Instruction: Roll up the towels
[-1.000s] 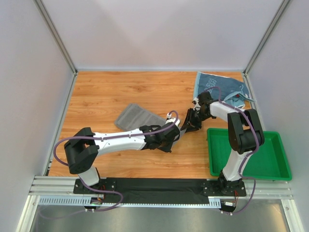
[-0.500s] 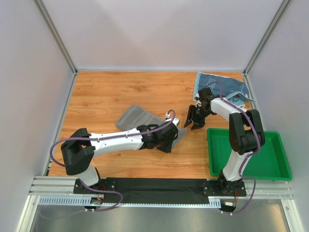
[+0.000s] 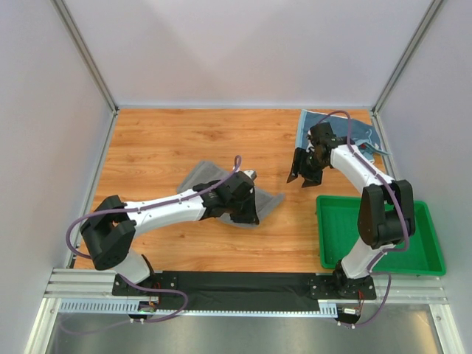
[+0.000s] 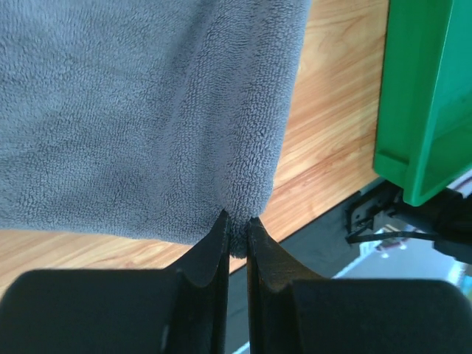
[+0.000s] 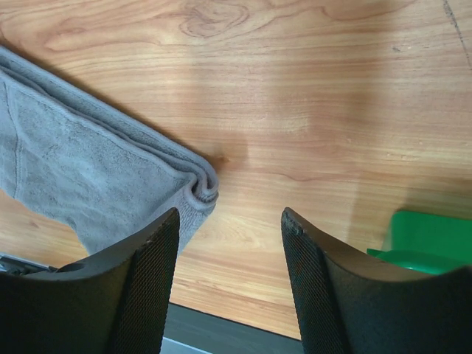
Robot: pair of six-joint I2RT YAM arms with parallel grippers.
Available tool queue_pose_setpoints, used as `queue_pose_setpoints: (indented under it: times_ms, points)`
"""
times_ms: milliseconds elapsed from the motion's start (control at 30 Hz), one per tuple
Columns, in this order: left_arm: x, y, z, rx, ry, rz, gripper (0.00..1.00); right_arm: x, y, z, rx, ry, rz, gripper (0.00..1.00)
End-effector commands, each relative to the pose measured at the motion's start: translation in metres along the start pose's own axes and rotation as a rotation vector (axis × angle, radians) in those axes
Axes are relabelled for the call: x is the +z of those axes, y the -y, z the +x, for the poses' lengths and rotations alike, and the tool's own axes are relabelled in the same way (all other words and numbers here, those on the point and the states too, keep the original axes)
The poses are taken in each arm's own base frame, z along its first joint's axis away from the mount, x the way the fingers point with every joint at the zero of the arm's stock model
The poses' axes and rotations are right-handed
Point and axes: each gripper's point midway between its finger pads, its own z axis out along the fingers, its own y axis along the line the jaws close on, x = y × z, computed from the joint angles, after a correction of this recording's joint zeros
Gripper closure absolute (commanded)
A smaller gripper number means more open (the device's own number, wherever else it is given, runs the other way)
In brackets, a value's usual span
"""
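Grey towel (image 4: 147, 110) edge pinched by left gripper (image 4: 236, 218), probably so fold can be drawn. Right gripper (image 5: 230, 215) held spread, empty, beside towel corner.

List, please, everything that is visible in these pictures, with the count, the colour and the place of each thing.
grey towel: one, grey, middle of the table, partly under the left arm.
light blue towel: one, light blue with white lettering, far right corner of the table.
green tray: one, green, near right part of the table.
table: one, brown wood, under everything.
walls: three, pale, at the left, far and right sides.
left pincer: one, black, shut on the grey towel's edge.
right pincer: one, black, open, holding nothing, above the wood near the light blue towel.
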Motion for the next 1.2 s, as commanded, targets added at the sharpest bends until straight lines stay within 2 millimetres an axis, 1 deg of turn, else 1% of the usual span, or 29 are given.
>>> queue_pose_setpoints:
  times_ms: [0, 33, 67, 133, 167, 200, 233, 267, 333, 367, 400, 433, 467, 500, 533, 600, 633, 667, 733, 767, 800, 833, 900, 933, 1033, 1167]
  points:
    - [-0.011, 0.019, -0.009, -0.151, -0.007, 0.140, 0.93, -0.019, -0.009, -0.007, -0.022, 0.046, -0.031, 0.41]
    - [-0.012, 0.020, -0.007, -0.169, -0.022, 0.166, 0.93, -0.019, -0.011, -0.005, -0.024, 0.044, -0.045, 0.41]
    - [-0.008, 0.015, -0.004, -0.192, -0.021, 0.181, 0.93, -0.020, -0.014, -0.004, -0.027, 0.042, -0.061, 0.41]
    - [-0.012, 0.015, -0.008, -0.260, -0.010, 0.216, 0.93, -0.021, -0.022, -0.001, -0.040, 0.039, -0.113, 0.41]
    - [-0.009, 0.008, -0.004, -0.282, -0.007, 0.222, 0.93, -0.023, -0.030, 0.002, -0.054, 0.039, -0.159, 0.41]
    - [-0.010, 0.005, -0.007, -0.325, 0.000, 0.229, 0.93, -0.024, -0.034, 0.003, -0.070, 0.039, -0.187, 0.41]
    - [-0.010, 0.001, -0.004, -0.341, 0.004, 0.237, 0.93, -0.025, -0.040, 0.006, -0.083, 0.036, -0.216, 0.41]
    - [-0.009, -0.004, -0.004, -0.355, 0.006, 0.231, 0.93, -0.027, -0.049, 0.011, -0.097, 0.030, -0.277, 0.41]
    - [-0.009, -0.010, -0.004, -0.396, 0.011, 0.221, 0.94, -0.028, -0.059, 0.017, -0.117, 0.020, -0.337, 0.41]
    - [-0.007, -0.017, 0.000, -0.415, 0.004, 0.208, 0.94, -0.028, -0.063, 0.020, -0.126, 0.015, -0.359, 0.42]
    - [-0.006, -0.022, 0.000, -0.439, 0.005, 0.198, 0.94, -0.029, -0.070, 0.025, -0.140, 0.006, -0.407, 0.43]
    - [-0.005, -0.025, 0.001, -0.476, 0.002, 0.192, 0.94, -0.029, -0.076, 0.031, -0.155, -0.002, -0.431, 0.43]
    - [-0.003, -0.033, 0.007, -0.501, -0.007, 0.175, 0.94, -0.029, -0.083, 0.033, -0.173, -0.001, -0.466, 0.45]
    - [-0.002, -0.039, 0.007, -0.525, -0.003, 0.162, 0.94, -0.025, -0.084, 0.041, -0.177, -0.018, -0.478, 0.46]
    - [0.000, -0.046, 0.012, -0.557, -0.011, 0.144, 0.94, -0.024, -0.090, 0.047, -0.186, -0.032, -0.496, 0.48]
    - [0.000, -0.052, 0.011, -0.584, 0.000, 0.130, 0.94, -0.021, -0.100, 0.054, -0.203, -0.044, -0.550, 0.52]
    - [0.001, -0.055, 0.013, -0.590, -0.005, 0.120, 0.94, -0.016, -0.101, 0.063, -0.206, -0.067, -0.562, 0.53]
    - [0.001, -0.057, 0.014, -0.589, -0.009, 0.114, 0.94, -0.015, -0.105, 0.063, -0.210, -0.066, -0.588, 0.56]
    - [0.003, -0.060, 0.016, -0.594, -0.028, 0.092, 0.94, -0.007, -0.108, 0.074, -0.215, -0.097, -0.595, 0.59]
    - [0.004, -0.062, 0.018, -0.598, -0.034, 0.082, 0.94, -0.005, -0.112, 0.075, -0.223, -0.099, -0.612, 0.60]
    - [0.006, -0.066, 0.019, -0.602, -0.041, 0.069, 0.94, -0.002, -0.113, 0.076, -0.222, -0.106, -0.615, 0.61]
    - [0.007, -0.068, 0.021, -0.611, -0.046, 0.059, 0.94, 0.002, -0.116, 0.083, -0.230, -0.127, -0.619, 0.62]
    - [0.008, -0.072, 0.022, -0.634, -0.044, 0.051, 0.94, 0.004, -0.121, 0.085, -0.242, -0.130, -0.638, 0.62]
    - [0.009, -0.075, 0.022, -0.643, -0.042, 0.049, 0.94, 0.006, -0.123, 0.092, -0.248, -0.145, -0.641, 0.62]
    - [0.008, -0.082, 0.023, -0.665, -0.049, 0.031, 0.94, 0.008, -0.128, 0.095, -0.251, -0.150, -0.672, 0.63]
    - [0.006, -0.093, 0.017, -0.691, -0.040, 0.022, 0.94, 0.006, -0.134, 0.097, -0.261, -0.148, -0.720, 0.64]
